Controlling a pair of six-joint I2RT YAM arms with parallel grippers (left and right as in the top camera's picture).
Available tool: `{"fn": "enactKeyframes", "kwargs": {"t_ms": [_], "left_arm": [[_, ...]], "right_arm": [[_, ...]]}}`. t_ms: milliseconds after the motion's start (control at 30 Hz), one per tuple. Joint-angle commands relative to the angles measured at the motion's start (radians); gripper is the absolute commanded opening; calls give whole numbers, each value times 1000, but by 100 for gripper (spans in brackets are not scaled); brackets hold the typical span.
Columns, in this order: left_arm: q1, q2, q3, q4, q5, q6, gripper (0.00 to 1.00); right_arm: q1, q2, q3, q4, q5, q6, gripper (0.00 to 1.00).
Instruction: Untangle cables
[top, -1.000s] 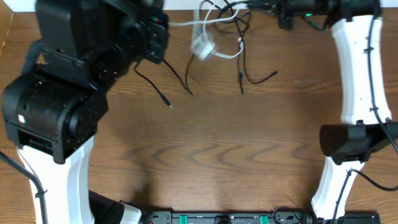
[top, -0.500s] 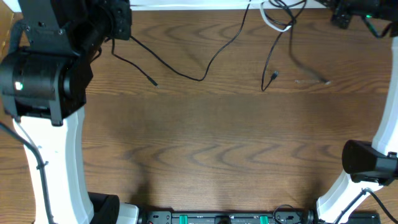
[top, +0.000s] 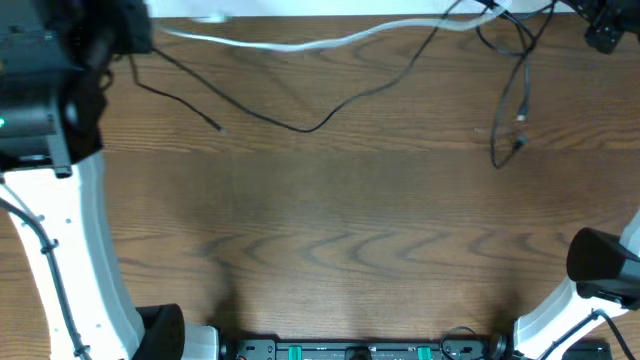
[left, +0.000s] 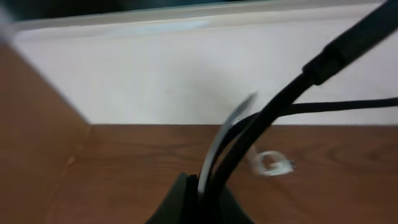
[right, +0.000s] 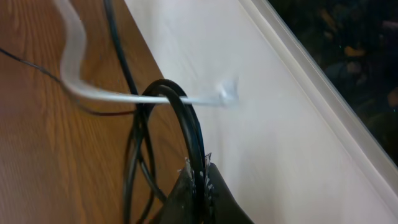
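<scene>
The white cable (top: 300, 44) runs slack along the far edge of the table (top: 340, 250), nearly from corner to corner. Below it the long black cable (top: 305, 128) sags toward me in a shallow V, with a loose end (top: 216, 124) dangling in the air at the left. The other black cable (top: 520, 90) hangs down at the right, its plug (top: 518, 143) dangling above the surface. All of it sits in the far third, close to the edge, so I have wide bare wood in front and little margin behind. From above both tools are mostly hidden at the far corners; the wrist cameras fill that in. The left gripper (left: 200, 186) is clamped on the white cable and a black strand together, and a blurred white plug (left: 270, 163) shows beyond it. The right gripper (right: 200, 177) is pinched on a loop of black cable, the white one crossing behind. Past the edge stands a pale wall (left: 186, 68).
</scene>
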Motion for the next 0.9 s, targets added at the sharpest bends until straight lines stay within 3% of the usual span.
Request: {"fn": "enactKeyframes", "kwargs": {"t_ms": [0,167,533,867], "left_arm": [[101,-11,7,21,-23,-27,8],[149,-11,7,34,42,-36,8],[196,26,7,63,18,-36,7],[373,27,7,90,26,-124,7]], "right_arm": [[-39,-64,4,-9,-6,11,1],[-80,-101,4,-19,-6,11,1],[-218,-175,4,-37,-1,11,1],[-347,-208,4,-23,-6,49,1]]}}
